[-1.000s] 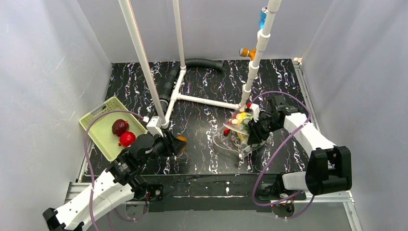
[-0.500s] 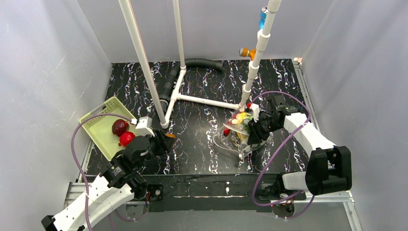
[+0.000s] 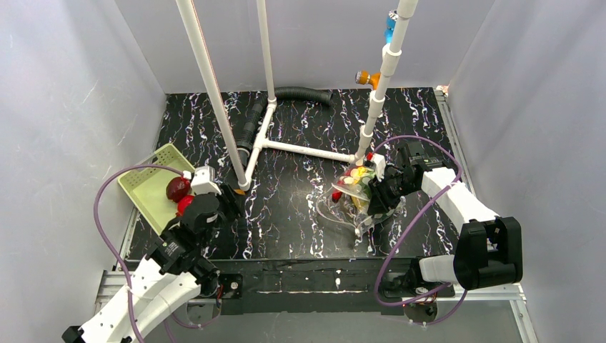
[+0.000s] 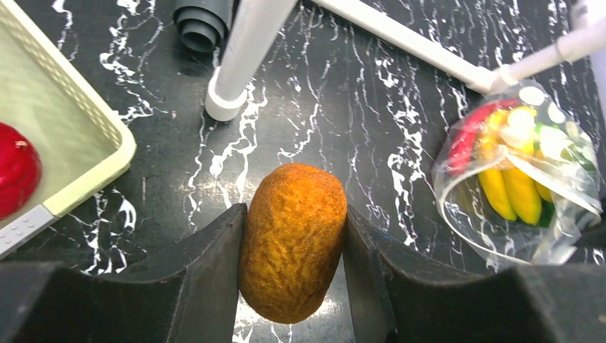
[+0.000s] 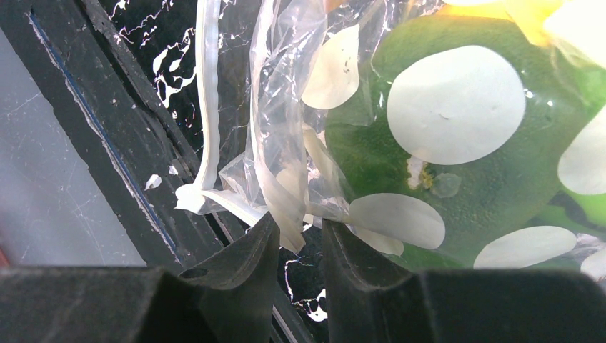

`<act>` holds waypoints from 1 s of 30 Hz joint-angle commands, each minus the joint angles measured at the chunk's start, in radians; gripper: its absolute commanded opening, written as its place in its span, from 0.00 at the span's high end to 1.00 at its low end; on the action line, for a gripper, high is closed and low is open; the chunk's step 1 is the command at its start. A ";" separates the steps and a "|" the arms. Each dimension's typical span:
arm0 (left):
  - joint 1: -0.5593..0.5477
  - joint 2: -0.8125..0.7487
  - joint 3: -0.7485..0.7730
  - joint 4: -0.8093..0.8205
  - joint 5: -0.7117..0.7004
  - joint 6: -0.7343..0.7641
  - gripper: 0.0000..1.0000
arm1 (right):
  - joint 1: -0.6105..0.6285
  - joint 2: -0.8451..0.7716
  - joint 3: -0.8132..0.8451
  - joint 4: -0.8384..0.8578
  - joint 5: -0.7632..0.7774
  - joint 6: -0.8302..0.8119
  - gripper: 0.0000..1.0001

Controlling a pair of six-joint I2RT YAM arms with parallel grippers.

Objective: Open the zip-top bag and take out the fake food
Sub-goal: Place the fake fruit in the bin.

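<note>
Left hand [image 4: 294,218] has swung over to the basket [image 4: 93,121], squeezing an orange food piece [image 4: 293,257]. Right hand [image 5: 300,236] hovers part open at the bag [image 5: 286,107] on the worktop [image 3: 300,121], bananas [image 4: 511,193] inside. That thin pinch on slick plastic might slip and dump everything.

Black white-veined table [image 3: 300,236] under a pale-green basket [image 3: 146,191], white pipe frame [image 3: 300,150], grey hose [image 3: 304,93], dotted zip-top bag [image 3: 336,209]
</note>
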 commanded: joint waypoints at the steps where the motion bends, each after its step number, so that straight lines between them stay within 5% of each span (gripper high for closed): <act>1: 0.066 0.030 0.033 -0.002 -0.007 0.033 1.00 | 0.004 -0.006 0.032 -0.012 -0.014 -0.017 0.65; 22: 0.592 0.203 0.099 0.076 0.341 0.103 1.00 | 0.005 -0.001 0.033 -0.016 -0.015 -0.018 0.65; 30: 0.681 0.252 0.094 0.088 0.327 0.149 1.00 | 0.005 0.003 0.035 -0.017 -0.015 -0.019 0.65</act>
